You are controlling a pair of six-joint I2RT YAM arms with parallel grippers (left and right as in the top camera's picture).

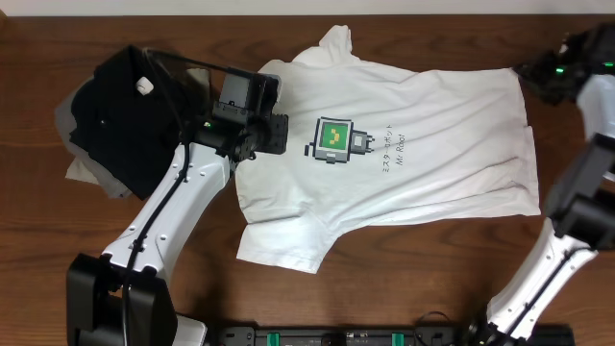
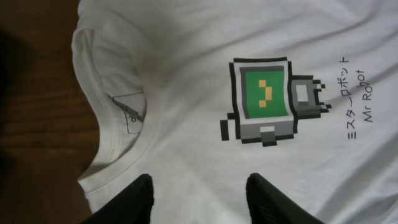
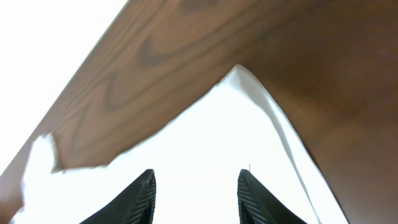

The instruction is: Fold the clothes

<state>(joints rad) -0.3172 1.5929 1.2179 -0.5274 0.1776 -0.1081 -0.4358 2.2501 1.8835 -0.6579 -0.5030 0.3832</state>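
The clothes, a white T-shirt (image 1: pixel 423 135) with a green-and-grey pixel robot print (image 1: pixel 334 140), lie spread flat on the wooden table, collar to the left and hem to the right. My left gripper (image 1: pixel 277 136) hovers over the chest just beside the collar (image 2: pixel 102 112). In the left wrist view it (image 2: pixel 199 185) is open, with bare cloth between its fingers and the print (image 2: pixel 267 99) ahead. My right gripper (image 1: pixel 538 79) is at the far right hem corner. The right wrist view shows it (image 3: pixel 196 180) open over the white cloth near that corner (image 3: pixel 239 71).
A black folded garment (image 1: pixel 135 115) with a white tag lies left of the shirt on a grey folded one (image 1: pixel 86 171), under the left arm. The table's far edge (image 3: pixel 81 68) runs close behind the hem corner. Bare wood shows below the shirt.
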